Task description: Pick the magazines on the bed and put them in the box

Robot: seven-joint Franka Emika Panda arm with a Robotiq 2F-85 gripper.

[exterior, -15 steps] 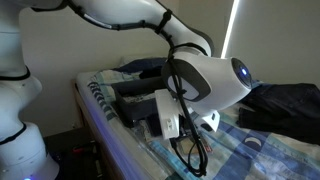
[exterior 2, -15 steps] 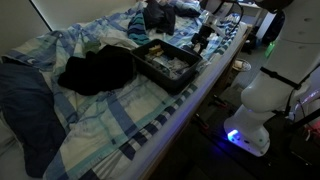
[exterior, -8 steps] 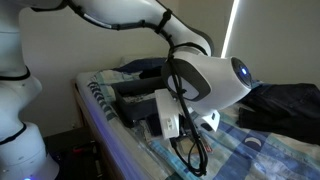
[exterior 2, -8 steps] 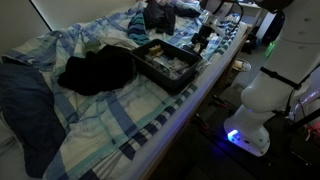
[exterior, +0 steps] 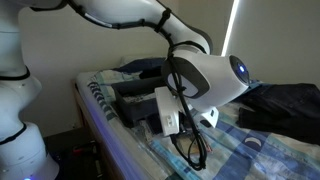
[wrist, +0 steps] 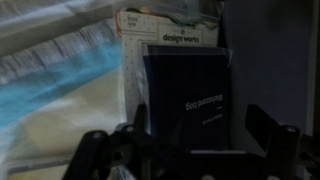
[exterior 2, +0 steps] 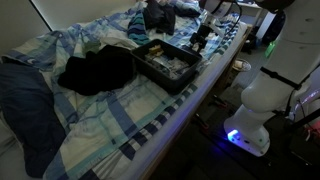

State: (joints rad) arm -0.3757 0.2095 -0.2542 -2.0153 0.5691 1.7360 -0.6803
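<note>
Gripper (wrist: 198, 128) spread wide, pointing down over the navy packet (wrist: 188, 85), holding nothing

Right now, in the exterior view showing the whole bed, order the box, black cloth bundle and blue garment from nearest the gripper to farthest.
1. Box, beside the gripper, at the edge of the bed.
2. Black cloth bundle, mid-bed.
3. Blue garment, far left.

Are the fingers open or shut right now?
Open. In the wrist view the fingers stand wide apart, with the navy packet lying beyond them, ungripped.
</note>
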